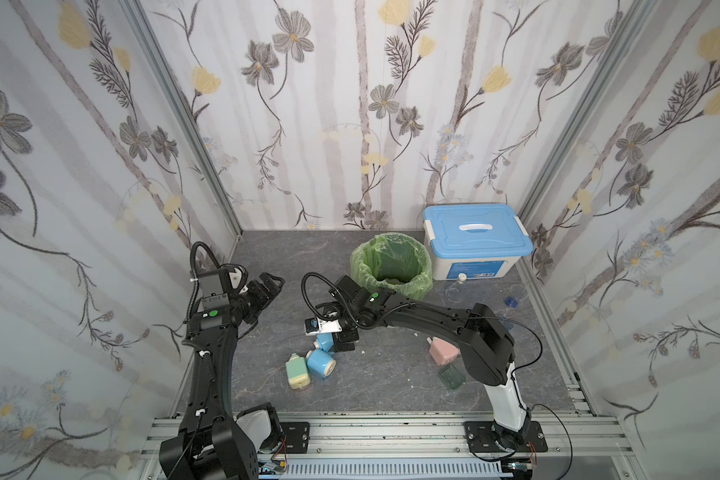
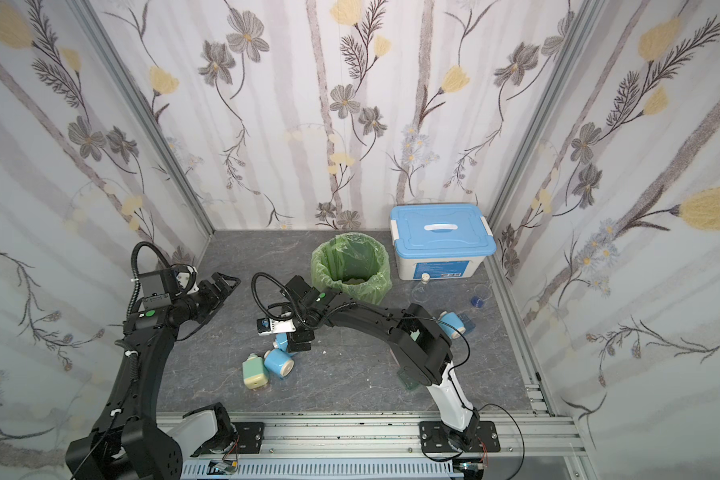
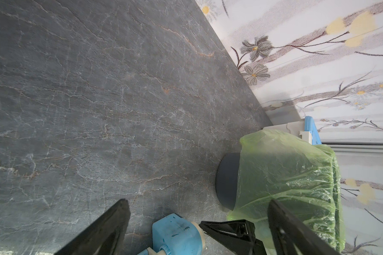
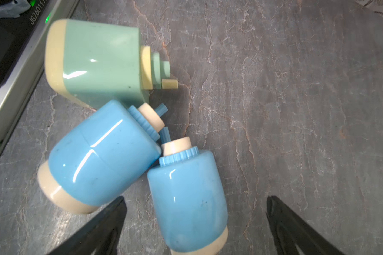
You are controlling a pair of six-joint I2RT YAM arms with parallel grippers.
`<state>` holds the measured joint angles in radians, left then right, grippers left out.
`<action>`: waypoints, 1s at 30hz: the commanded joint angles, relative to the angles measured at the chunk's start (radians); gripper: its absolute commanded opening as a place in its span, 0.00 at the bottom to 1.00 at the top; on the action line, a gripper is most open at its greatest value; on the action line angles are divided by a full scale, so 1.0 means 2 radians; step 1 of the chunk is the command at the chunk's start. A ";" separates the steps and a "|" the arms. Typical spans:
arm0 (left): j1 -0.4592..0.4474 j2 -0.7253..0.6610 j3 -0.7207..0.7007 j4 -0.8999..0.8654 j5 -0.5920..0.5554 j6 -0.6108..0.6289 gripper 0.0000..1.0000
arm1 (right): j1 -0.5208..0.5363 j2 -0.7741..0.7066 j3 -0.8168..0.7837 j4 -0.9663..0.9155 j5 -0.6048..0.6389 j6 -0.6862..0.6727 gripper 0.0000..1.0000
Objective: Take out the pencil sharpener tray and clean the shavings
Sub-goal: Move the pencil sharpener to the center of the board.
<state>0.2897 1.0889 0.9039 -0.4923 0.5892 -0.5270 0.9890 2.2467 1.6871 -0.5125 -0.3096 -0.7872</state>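
Jaws apart on both grippers, nothing held. Right gripper (image 4: pixel 195 198) brackets one blue sharpener (image 4: pixel 186 189), likely lining up a grasp; left gripper (image 3: pixel 198 201) hangs clear.

In both top views a bin (image 1: pixel 422 272) stands on the table (image 1: pixel 383 386) near centre frame, with a storage box (image 1: pixel 474 241) close to its right. Lower left of the bin, three sharpeners (image 1: pixel 321 365) lie touching, the right gripper (image 1: pixel 344 344) over the uppermost. A fourth sharpener (image 1: pixel 443 352) lies lower right, a tray (image 1: pixel 452 377) just below it. The left gripper (image 1: pixel 276 283) hangs left of the bin.
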 commanded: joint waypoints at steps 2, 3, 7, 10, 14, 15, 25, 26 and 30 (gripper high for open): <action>0.001 0.002 -0.002 0.013 0.005 0.001 1.00 | -0.002 0.012 0.019 -0.039 0.014 -0.024 0.96; 0.001 0.003 -0.003 0.013 0.005 0.001 1.00 | -0.001 0.015 0.023 -0.044 0.017 -0.026 0.96; 0.001 0.004 -0.005 0.014 0.006 0.003 1.00 | 0.000 0.027 0.045 -0.054 0.034 -0.033 0.95; 0.002 0.004 -0.007 0.015 0.007 0.003 1.00 | 0.004 0.027 0.050 -0.049 0.030 -0.037 0.94; 0.002 0.004 -0.008 0.015 0.008 0.003 1.00 | 0.011 0.040 0.067 -0.057 0.033 -0.039 0.94; 0.002 0.003 -0.009 0.015 0.008 0.003 1.00 | 0.011 0.044 0.072 -0.061 0.032 -0.039 0.93; 0.002 0.004 -0.011 0.015 0.013 0.003 1.00 | 0.013 0.061 0.093 -0.093 0.028 -0.038 0.79; 0.003 0.003 -0.011 0.016 0.013 0.003 1.00 | 0.013 0.061 0.093 -0.096 0.026 -0.038 0.78; 0.003 0.002 -0.012 0.016 0.015 0.003 1.00 | 0.013 0.065 0.093 -0.101 0.023 -0.041 0.78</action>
<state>0.2943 1.0958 0.8833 -0.4812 0.6056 -0.5266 1.0149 2.3703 1.8652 -0.7017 -0.2394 -0.8486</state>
